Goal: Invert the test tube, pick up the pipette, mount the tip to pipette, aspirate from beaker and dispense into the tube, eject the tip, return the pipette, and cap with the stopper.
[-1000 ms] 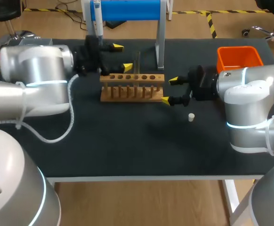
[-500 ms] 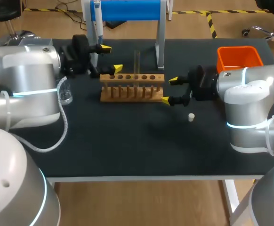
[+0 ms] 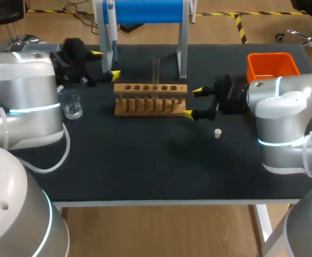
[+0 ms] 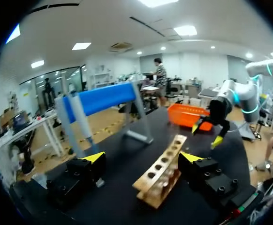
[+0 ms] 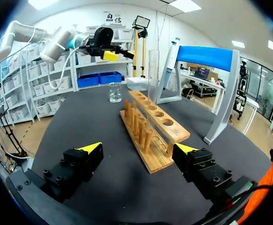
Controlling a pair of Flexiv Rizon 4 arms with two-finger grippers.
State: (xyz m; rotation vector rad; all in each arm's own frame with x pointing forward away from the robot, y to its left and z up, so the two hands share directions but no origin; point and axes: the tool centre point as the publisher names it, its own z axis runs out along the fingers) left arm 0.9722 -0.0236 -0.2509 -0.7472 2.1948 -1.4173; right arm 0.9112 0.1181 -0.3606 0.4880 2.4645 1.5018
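1. Head view: the test tube (image 3: 156,69) stands upright in the wooden rack (image 3: 150,99), so I think water can go in.
2. The pipette (image 3: 111,27) hangs on the blue stand (image 3: 145,10), easy to grab.
3. The left claw (image 3: 105,64) is wide apart and empty, just beside the pipette, drawing back left from the rack.
4. The right claw (image 3: 193,102) is apart too and empty, by the rack's end, near the stopper (image 3: 217,133).

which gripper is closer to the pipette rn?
The left gripper, open, close to the pipette hanging on the blue stand. The right gripper, also open, sits at the rack's opposite end, well away from the pipette.
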